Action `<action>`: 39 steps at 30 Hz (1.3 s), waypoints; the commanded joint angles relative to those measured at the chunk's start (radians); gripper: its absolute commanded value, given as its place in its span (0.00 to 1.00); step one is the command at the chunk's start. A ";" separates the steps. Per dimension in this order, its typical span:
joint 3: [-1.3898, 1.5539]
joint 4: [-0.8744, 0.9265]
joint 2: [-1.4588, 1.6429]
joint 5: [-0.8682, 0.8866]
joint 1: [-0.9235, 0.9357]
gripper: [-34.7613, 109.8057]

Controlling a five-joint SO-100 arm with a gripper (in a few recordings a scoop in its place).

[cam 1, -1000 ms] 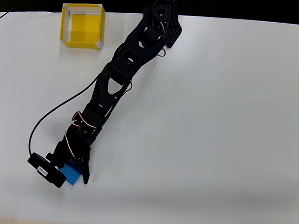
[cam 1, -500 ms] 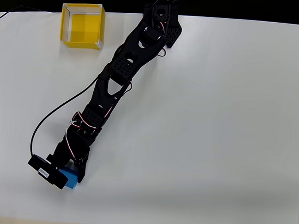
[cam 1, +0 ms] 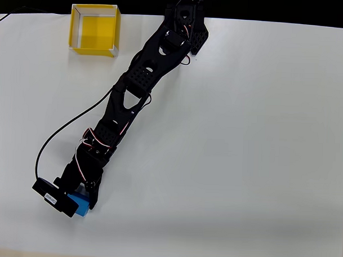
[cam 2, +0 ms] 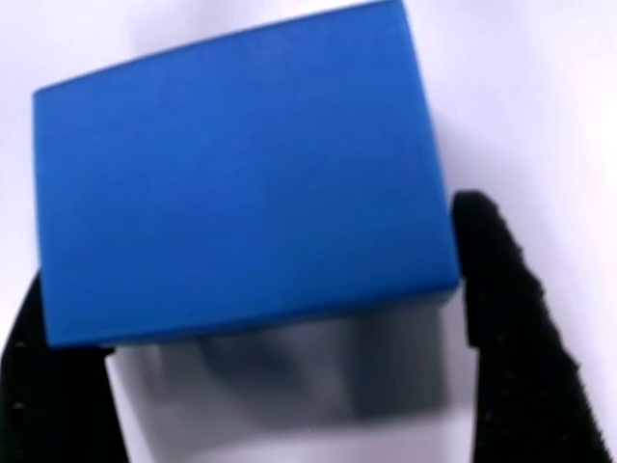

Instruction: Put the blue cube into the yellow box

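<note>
Gripping the blue cube (cam 2: 241,174) between both fingers (cam 2: 506,289), the pincer (cam 1: 81,200) sits low on the counter (cam 1: 244,136), well apart from the yellow box (cam 1: 94,29), which lies toward the arm's base.

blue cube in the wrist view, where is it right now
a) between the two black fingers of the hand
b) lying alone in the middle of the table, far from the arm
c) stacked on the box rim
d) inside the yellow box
a: in the wrist view the blue cube sits between the black fingers, one at each lower side of it, and the overhead view shows the yellow box far off near the top edge with nothing in it.
</note>
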 commanded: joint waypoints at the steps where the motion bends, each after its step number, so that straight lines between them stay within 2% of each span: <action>1: -0.058 0.028 0.187 -0.021 0.002 0.46; 20: 0.179 0.121 0.635 -0.011 0.028 0.45; 27: 0.431 0.130 0.940 0.003 0.058 0.45; 33: 0.706 0.132 1.204 0.014 0.144 0.45; 39: 0.897 0.170 1.379 0.014 0.321 0.45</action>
